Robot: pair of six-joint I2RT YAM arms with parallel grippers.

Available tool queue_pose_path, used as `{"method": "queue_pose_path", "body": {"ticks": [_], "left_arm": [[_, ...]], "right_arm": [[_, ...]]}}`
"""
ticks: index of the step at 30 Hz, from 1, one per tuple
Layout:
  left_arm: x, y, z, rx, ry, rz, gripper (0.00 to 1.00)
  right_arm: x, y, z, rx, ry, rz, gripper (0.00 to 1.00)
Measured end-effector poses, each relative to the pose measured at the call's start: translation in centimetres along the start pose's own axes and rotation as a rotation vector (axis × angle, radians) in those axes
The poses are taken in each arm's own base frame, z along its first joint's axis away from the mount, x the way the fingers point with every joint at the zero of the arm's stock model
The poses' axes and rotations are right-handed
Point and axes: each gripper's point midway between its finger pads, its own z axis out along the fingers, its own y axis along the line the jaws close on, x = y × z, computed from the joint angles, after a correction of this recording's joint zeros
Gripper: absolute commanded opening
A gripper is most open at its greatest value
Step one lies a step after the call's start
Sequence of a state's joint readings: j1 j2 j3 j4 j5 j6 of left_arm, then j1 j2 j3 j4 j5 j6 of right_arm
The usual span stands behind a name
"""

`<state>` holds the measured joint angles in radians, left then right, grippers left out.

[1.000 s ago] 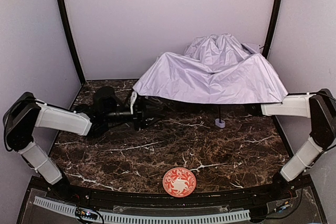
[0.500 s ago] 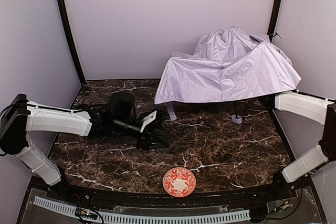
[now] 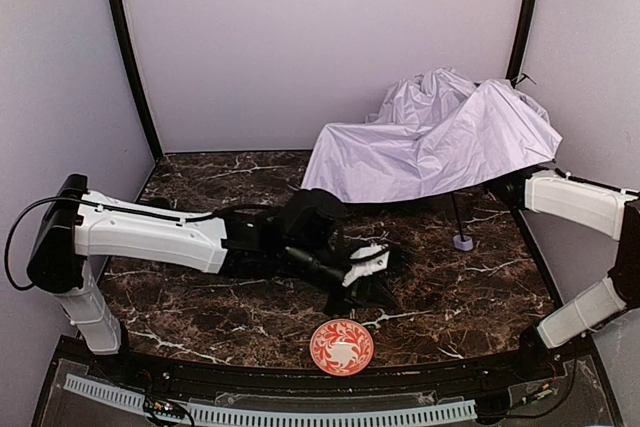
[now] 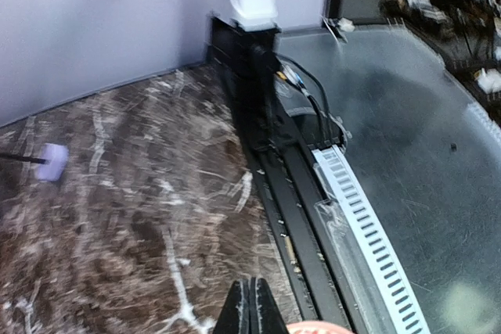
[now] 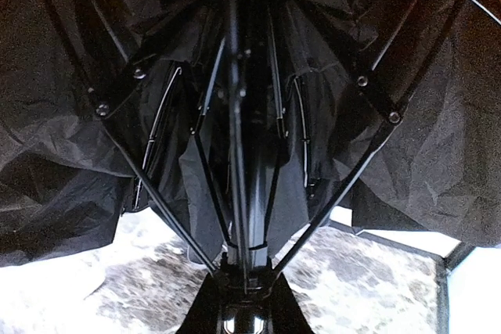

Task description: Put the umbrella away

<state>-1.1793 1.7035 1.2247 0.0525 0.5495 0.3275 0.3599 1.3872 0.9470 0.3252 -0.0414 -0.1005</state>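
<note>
The left arm (image 3: 150, 232) stretches low from 8 o'clock toward the centre, and the left gripper (image 3: 372, 265) points to about 4 o'clock, jaws pressed together on nothing. The right arm (image 3: 575, 202) bends at 3 o'clock with its forearm aimed toward 10 o'clock; the right gripper (image 5: 244, 307) seems clamped on the umbrella (image 5: 235, 115) shaft

bowl (image 3: 342, 347): small round one, red with a white swirly pattern, sitting at the near edge of the bench, roughly centre
bench (image 3: 455, 292): dark brown marble look, white veins all over
back wall (image 3: 320, 37): plain pale lavender-grey
corner posts (image 3: 128, 57): two thin black ones, leaning a bit
slotted strip (image 3: 270, 414): white, runs along the front below the bench edge
</note>
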Motion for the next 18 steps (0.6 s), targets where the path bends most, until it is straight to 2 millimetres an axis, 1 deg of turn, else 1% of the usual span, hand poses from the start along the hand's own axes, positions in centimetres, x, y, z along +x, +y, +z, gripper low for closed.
{"method": "queue_pose_path", "body": {"ticks": [1,5,8,11,14,16,18], "left_arm": [[0.0,-0.8,1.3,0.016,0.019,0.018,0.00],[2.2,-4.0,6.6,0.070,0.170,0.048,0.00],[3.1,-5.5,10.0,0.045,0.272,0.083,0.00],[3.5,-7.3,12.2,-0.038,0.374,0.129,0.00],[3.7,-9.5,14.1,-0.143,0.470,0.190,0.00],[4.4,-10.5,14.7,-0.203,0.526,0.219,0.00],[5.7,-11.7,15.1,-0.263,0.594,0.245,0.00]], "right_arm": [[0.2,-0.2,0.0,0.015,0.010,-0.003,0.00],[1.4,-1.1,-0.3,0.064,0.064,-0.010,0.00],[2.3,-1.6,-0.6,0.095,0.111,-0.015,0.00],[2.5,-2.0,-1.6,0.120,0.140,-0.020,0.00],[1.6,-2.2,-3.3,0.136,0.126,-0.017,0.00],[0.9,-2.2,-4.3,0.138,0.108,-0.011,0.00],[0.5,-2.3,-4.9,0.140,0.095,-0.008,0.00]]}}
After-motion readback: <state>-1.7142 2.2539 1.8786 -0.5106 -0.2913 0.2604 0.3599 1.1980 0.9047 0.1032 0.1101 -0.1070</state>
